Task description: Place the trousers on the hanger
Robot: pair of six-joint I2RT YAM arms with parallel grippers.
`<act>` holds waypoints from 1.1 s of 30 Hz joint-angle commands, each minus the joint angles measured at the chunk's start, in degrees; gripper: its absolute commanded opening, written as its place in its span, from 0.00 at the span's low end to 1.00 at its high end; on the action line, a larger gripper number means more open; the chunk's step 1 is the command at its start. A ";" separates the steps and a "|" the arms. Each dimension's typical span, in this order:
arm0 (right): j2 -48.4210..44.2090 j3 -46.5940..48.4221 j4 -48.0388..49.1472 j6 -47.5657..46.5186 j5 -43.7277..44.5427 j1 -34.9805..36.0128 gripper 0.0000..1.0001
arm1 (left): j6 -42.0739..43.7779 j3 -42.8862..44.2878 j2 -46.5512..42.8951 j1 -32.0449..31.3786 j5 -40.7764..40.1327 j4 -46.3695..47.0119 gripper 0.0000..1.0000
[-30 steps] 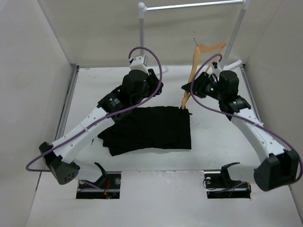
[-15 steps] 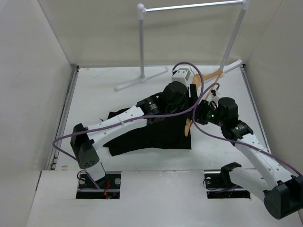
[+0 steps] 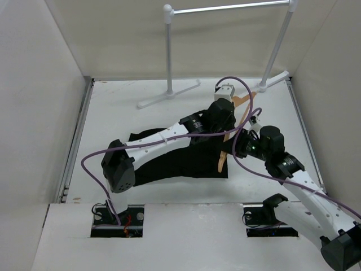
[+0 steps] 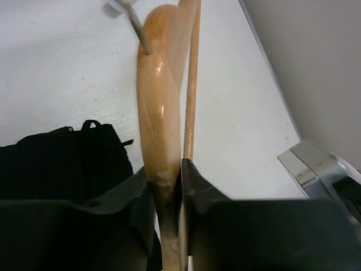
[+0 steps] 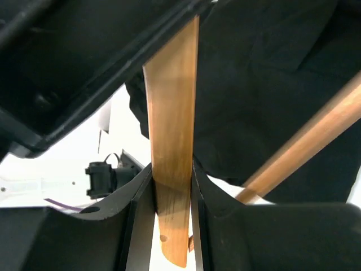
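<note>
Where right claw (image 5: 171, 176) grips, hanger (image 5: 172, 101) sits.

Between my left fingers (image 4: 137, 197), matt black plastic, the hanger (image 4: 159, 107) is smooth, glossy varnished wood with a dull metal hook (image 4: 135, 27). Left of them, the trousers (image 4: 56, 161) are matt black cloth on a rough white counter (image 4: 62, 73).

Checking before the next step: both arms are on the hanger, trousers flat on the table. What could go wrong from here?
1. The left gripper and right gripper both clamp the hanger; uncoordinated moves could twist it or wrench it loose.
2. No gripper is free for the trousers; once one lets go, the hanger may pivot in the single grip.
3. The left arm reaches across the trousers and might drag them.
</note>
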 commanded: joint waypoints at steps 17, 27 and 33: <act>-13.59 0.08 -20.88 -3.94 11.55 -7.70 0.32 | -17.27 -17.49 -8.27 -5.38 -14.25 16.18 0.00; -4.54 -1.50 -13.08 -5.17 16.39 -8.06 0.15 | -26.33 -27.86 -5.99 -7.66 -17.76 23.83 0.00; 5.64 -3.35 -3.32 -5.52 14.01 -7.97 0.18 | -26.41 -29.45 -2.39 -10.47 -23.47 23.49 0.00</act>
